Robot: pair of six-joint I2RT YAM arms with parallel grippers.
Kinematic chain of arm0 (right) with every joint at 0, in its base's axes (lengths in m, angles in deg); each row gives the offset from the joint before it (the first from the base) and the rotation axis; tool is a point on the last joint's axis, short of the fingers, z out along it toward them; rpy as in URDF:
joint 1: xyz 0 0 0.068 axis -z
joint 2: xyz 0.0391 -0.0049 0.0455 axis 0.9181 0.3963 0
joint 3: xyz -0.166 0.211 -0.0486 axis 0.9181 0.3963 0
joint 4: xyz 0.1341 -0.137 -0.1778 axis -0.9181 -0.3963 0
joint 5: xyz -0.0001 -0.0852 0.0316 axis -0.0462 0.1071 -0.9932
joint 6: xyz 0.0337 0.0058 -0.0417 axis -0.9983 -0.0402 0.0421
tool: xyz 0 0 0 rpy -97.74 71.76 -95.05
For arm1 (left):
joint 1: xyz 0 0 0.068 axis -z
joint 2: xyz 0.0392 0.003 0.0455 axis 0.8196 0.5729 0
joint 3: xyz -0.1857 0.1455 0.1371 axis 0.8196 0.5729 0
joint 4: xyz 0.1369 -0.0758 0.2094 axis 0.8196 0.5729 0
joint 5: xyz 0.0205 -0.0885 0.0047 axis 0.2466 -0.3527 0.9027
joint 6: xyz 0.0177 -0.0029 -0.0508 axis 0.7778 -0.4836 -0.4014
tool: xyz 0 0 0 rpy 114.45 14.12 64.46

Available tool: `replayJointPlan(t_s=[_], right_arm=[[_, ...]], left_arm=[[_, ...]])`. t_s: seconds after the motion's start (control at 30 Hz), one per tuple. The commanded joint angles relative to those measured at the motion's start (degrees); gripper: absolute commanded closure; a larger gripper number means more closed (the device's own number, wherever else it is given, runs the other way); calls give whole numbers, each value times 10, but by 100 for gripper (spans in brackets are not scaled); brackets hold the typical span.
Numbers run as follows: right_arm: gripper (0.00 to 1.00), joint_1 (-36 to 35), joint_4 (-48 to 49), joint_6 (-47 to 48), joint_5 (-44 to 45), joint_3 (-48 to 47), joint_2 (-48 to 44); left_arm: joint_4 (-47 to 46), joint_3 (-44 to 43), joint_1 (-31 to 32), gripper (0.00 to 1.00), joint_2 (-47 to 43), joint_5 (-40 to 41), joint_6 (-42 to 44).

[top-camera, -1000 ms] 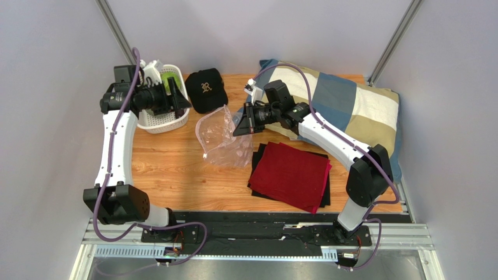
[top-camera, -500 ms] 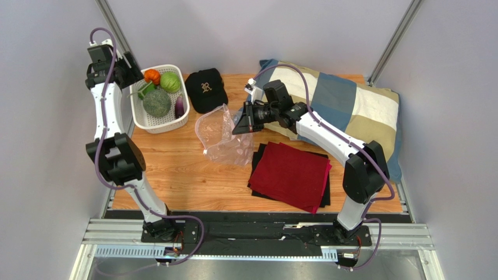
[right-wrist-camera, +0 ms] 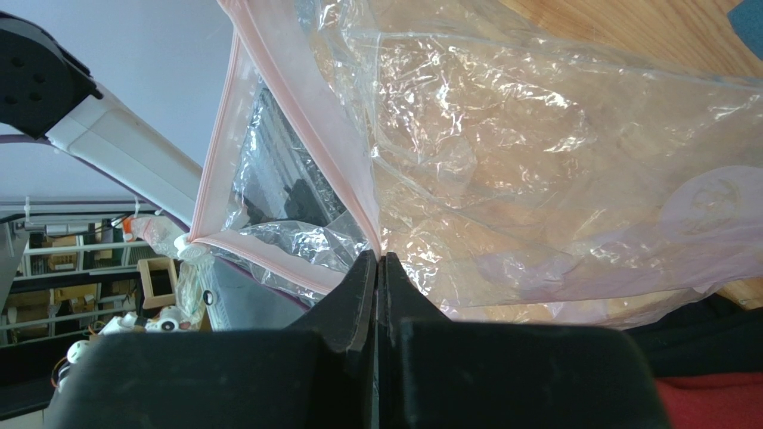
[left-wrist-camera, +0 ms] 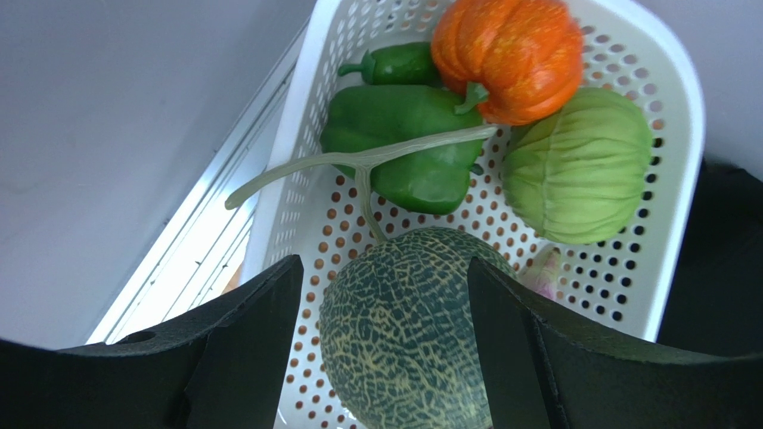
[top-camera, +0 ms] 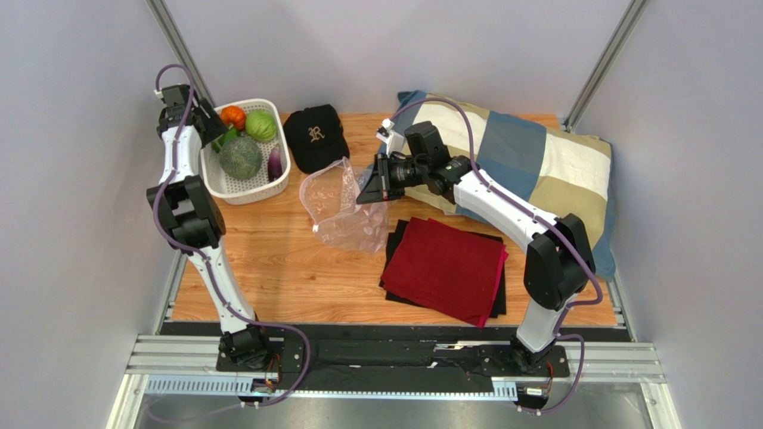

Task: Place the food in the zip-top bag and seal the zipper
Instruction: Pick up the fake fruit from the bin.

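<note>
Your left hand (left-wrist-camera: 383, 268) hangs wide open over the melon (left-wrist-camera: 403, 331) in the white basket (left-wrist-camera: 678, 107), gripping nothing. Your right hand (right-wrist-camera: 378, 261) is pinched shut on the zip-top bag (top-camera: 345, 214) at its zipper (right-wrist-camera: 300, 103), the bag resting on the counter (top-camera: 287, 268) beside the red cloth (top-camera: 448, 268).

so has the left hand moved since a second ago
Yes, the left hand swung left, from the middle of the white perforated plastic basket to its left rim.

Robot lab test cell: light wooden table top (top-camera: 269, 259) boxed in by plain pale grey panel walls (top-camera: 81, 268) on slanted metal struts (top-camera: 179, 49). Slotted aluminium mounting rail (top-camera: 627, 362) runs along the table's near edge. Cluttered storage shelves (right-wrist-camera: 54, 259) show past the table.
</note>
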Motion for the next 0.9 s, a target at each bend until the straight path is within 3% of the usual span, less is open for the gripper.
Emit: replayJointPlan(t_s=[0.0,0.5,0.63,0.73,0.77,0.87], right_arm=[[100,5,27,-12,-12,-17,5],[100,11,26,-24,-21,-22,21],[100,16,25,-26,-22,-21,22],[100,17,24,-25,-22,-20,23],[100,18,25,-25,-21,-21,23],[100,18,24,-26,-20,-22,22]], left_arm=[[-15,-25,-1,23,24,14,-27],[-23,-63,-2,26,114,-34,-57],[-32,-70,-2,34,123,-55,-57],[-33,-71,-2,56,122,-73,-64],[-32,-71,-4,74,120,-78,-66],[-37,-65,-5,100,97,-116,-69]])
